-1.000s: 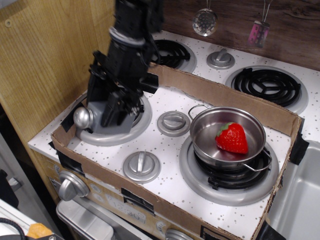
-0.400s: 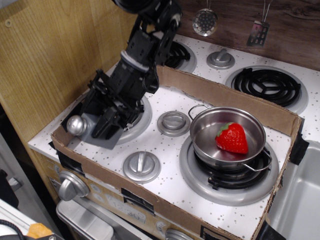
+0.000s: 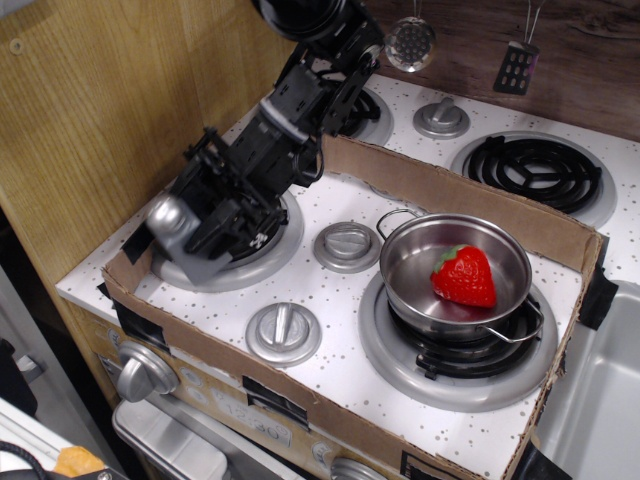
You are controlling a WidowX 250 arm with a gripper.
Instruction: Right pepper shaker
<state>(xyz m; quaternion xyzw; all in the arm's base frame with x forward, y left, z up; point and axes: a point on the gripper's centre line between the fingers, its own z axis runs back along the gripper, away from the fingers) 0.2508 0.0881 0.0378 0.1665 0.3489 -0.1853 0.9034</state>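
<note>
The pepper shaker has a grey tapered body and a shiny silver dome cap. It is slightly blurred and hangs tilted, cap toward the upper left, over the left edge of the front left burner. My black gripper reaches down from the upper right and is shut on the shaker's body. The base end of the shaker is partly hidden by the fingers.
A steel pot holding a red strawberry sits on the front right burner. Flat silver knobs lie at the middle and front. A low cardboard wall rings the stove top. A wooden panel stands at the left.
The arm has leaned over to the right and swung the shaker from lying low on the burner's left side to a raised, tilted pose. The cap now sits higher.
</note>
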